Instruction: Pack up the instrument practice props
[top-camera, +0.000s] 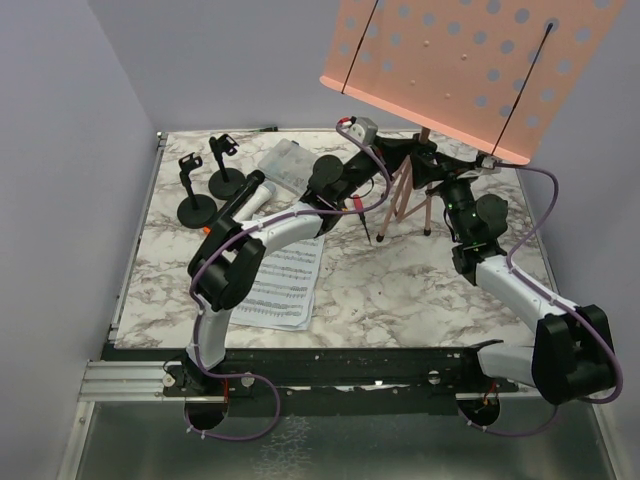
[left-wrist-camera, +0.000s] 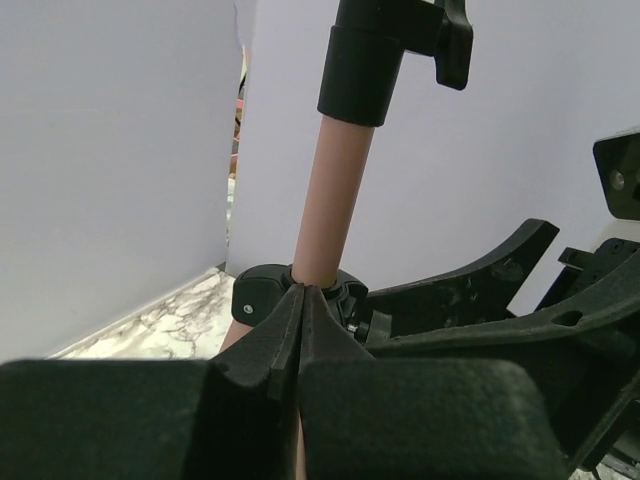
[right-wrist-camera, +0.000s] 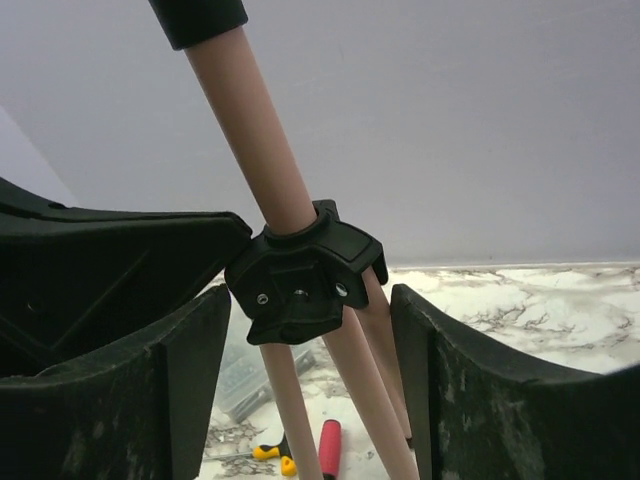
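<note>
Top external view: nothing looks packed yet. The pink tripod (top-camera: 398, 195) stands upper centre, its perforated desk (top-camera: 450, 70) raised. Two mic holders (top-camera: 195, 200), a microphone (top-camera: 245, 198) and sheet music (top-camera: 285, 285) lie loose at left, seen only here.

Left wrist view: the left gripper (left-wrist-camera: 302, 300) is closed tight on nothing, tips at the pole (left-wrist-camera: 335, 200) just above the black hub (left-wrist-camera: 262, 295). Whether they touch it, I cannot tell.

Right wrist view: the right gripper (right-wrist-camera: 310, 300) gapes either side of that hub without touching. Red and yellow screwdrivers (right-wrist-camera: 328, 448) show at lower centre.
</note>
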